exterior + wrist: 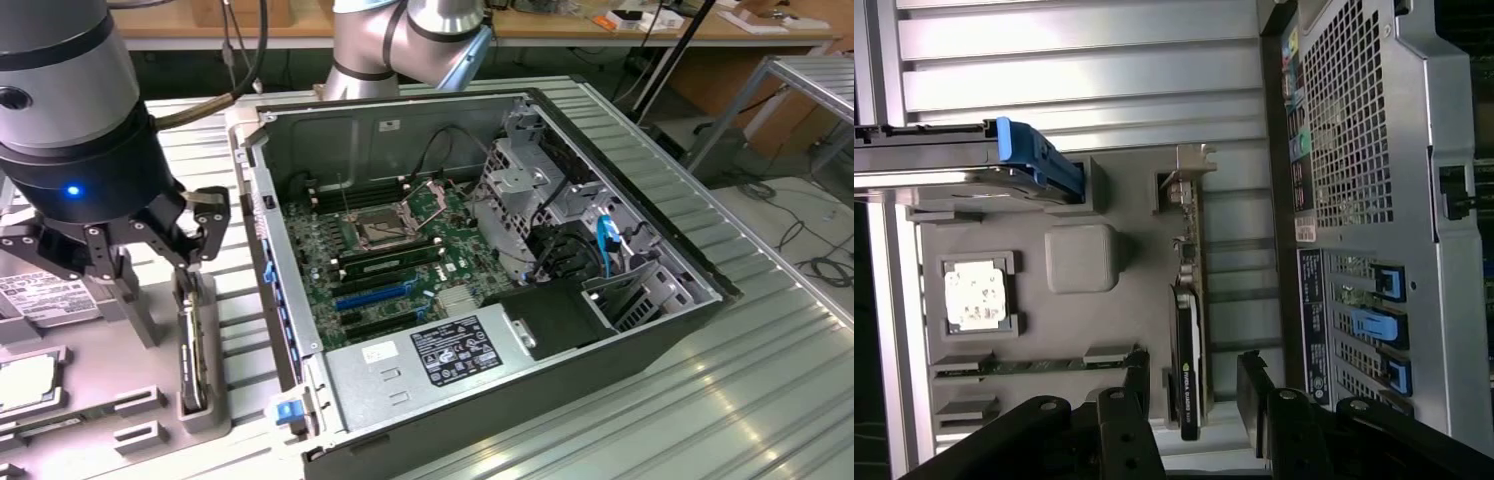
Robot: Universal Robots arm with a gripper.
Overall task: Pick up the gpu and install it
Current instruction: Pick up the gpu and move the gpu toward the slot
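Ribbed sheet-metal table [747, 400], dull silver, with a cluttered workbench behind. At the exterior view's left: moulded matt-grey parts tray [100, 365], with a square, metal-lidded processor [976, 295] in one recess. Just above the tray: gripper [158, 262], black and angular, fingers [1256, 392] spread wide, one to each side of the gpu [191, 345], no contact as far as can be seen. Gpu upright on its long edge in a tray slot: thin black card, glossy shroud, silver end bracket [1189, 165]. To the right: open computer case [534, 250], perforated steel walls, green motherboard [387, 260], blue and black expansion slots [374, 295] apparently vacant. Judged progress: early; grasp not yet made, lift and installation both outstanding.
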